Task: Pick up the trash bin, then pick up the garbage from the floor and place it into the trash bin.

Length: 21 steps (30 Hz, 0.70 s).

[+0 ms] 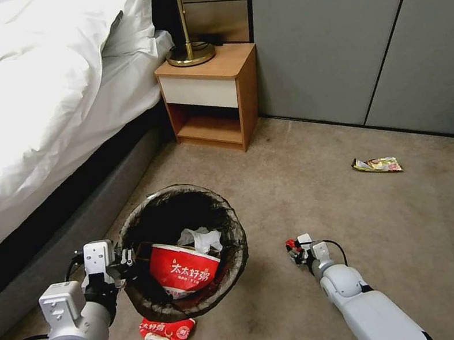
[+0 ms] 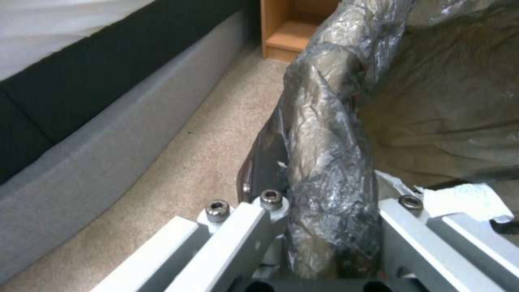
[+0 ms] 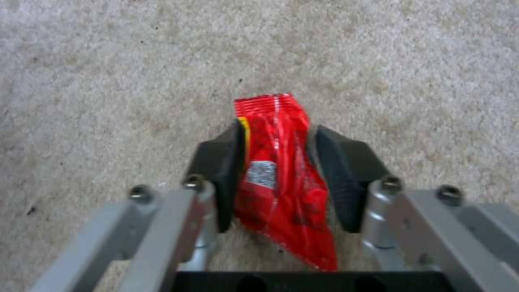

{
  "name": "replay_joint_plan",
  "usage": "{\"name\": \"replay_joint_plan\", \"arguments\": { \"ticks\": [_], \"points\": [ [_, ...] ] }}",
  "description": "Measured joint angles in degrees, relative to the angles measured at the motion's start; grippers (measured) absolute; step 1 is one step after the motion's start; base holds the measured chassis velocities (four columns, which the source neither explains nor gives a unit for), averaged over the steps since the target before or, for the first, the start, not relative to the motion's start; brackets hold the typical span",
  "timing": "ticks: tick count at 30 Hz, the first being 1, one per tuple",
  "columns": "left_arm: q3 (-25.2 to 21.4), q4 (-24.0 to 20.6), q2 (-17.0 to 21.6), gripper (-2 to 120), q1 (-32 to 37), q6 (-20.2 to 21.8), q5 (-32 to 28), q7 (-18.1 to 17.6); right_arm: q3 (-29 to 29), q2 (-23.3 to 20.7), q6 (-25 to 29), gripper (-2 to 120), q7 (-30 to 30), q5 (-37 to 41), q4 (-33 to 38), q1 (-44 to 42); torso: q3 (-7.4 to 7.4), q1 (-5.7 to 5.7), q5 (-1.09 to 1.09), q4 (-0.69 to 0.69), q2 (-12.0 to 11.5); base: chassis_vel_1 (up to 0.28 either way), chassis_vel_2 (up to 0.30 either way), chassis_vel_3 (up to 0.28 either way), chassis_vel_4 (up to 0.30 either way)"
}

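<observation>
We hold the trash bin (image 1: 185,247) with our left gripper (image 1: 128,262), whose jaws are clamped on the bag-lined rim (image 2: 324,162) at the side of the bin nearest our left arm. In the left wrist view the crinkled dark liner fills the gap between the two jaws, and the rim runs straight out ahead of them. The bin is tilted with its mouth toward us, and inside it, just beyond the jaws, lie a red noodle bowl (image 1: 183,268) and a crumpled white tissue (image 1: 201,239).

Our right gripper (image 1: 293,249) is low over the carpet (image 1: 326,199), off to the side of the bin and apart from it. Its jaws are closed most of the way on a red snack wrapper (image 3: 278,170), one dark pad pressing each side of it; the wrapper's crimped end sticks out past the jaw tips, and its other end hangs back toward the wrist.

More garbage lies on the carpet. A torn red wrapper (image 1: 167,333) rests just below the bin, close to our left jaws. A yellow snack wrapper (image 1: 377,165) lies well ahead of our right jaws, near the grey wall panels (image 1: 348,25). A bed (image 1: 21,100) and a nightstand (image 1: 211,96) stand beyond the bin
</observation>
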Motion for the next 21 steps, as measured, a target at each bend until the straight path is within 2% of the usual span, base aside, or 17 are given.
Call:
{"name": "replay_joint_plan", "arguments": {
  "ticks": [2, 4, 7, 10, 17, 20, 21],
  "points": [
    [0.00, 0.00, 0.06, 1, -0.06, -0.02, 0.02, 0.01, 0.12, 0.12, 0.34, 24, 0.02, -0.05, -0.36, 0.03, 0.00, 0.00, -0.01, -0.01, 0.00, 0.000, 0.000, 0.000, 0.000],
    [0.01, 0.00, 0.07, 1, -0.09, -0.02, 0.02, 0.01, 0.17, 0.13, 0.40, 21, 0.02, -0.05, -0.42, 0.03, 0.00, 0.00, -0.02, -0.01, 0.00, 0.000, 0.000, 0.000, 0.000],
    [0.04, 0.00, 0.17, 1, -0.19, -0.05, 0.03, 0.04, 0.23, 0.24, 0.58, 4, 0.10, -0.08, -0.63, 0.06, 0.00, 0.00, -0.02, -0.02, 0.00, 0.000, 0.000, 0.000, 0.000],
    [0.06, 0.00, 0.28, 1, -0.30, -0.08, 0.03, 0.04, 0.26, 0.30, 0.62, 0, 0.16, -0.08, -0.74, 0.12, 0.00, 0.00, -0.02, -0.02, 0.00, 0.000, 0.000, 0.000, 0.000],
    [0.19, 0.00, 0.47, 1, -0.51, -0.09, 0.00, 0.06, 0.69, 0.19, 0.86, 0, 0.64, -0.04, 0.50, -0.12, 0.01, 0.01, 0.00, -0.02, 0.00, 0.000, 0.000, 0.000, 0.000],
    [0.16, 0.00, 0.71, 1, -0.51, -0.09, -0.12, 0.06, 0.94, -0.66, 0.87, 0, 1.05, 0.46, 3.66, -0.64, 0.01, 0.01, -0.01, -0.02, 0.00, 0.000, 0.000, 0.000, 0.000],
    [0.12, 0.00, 0.92, 1, -0.49, -0.09, -0.28, 0.07, 1.02, -1.59, 0.82, 0, 1.28, 0.84, 6.98, -1.05, 0.01, 0.01, 0.00, -0.02, 0.00, 0.000, 0.000, 0.000, 0.000]
  ]
}}
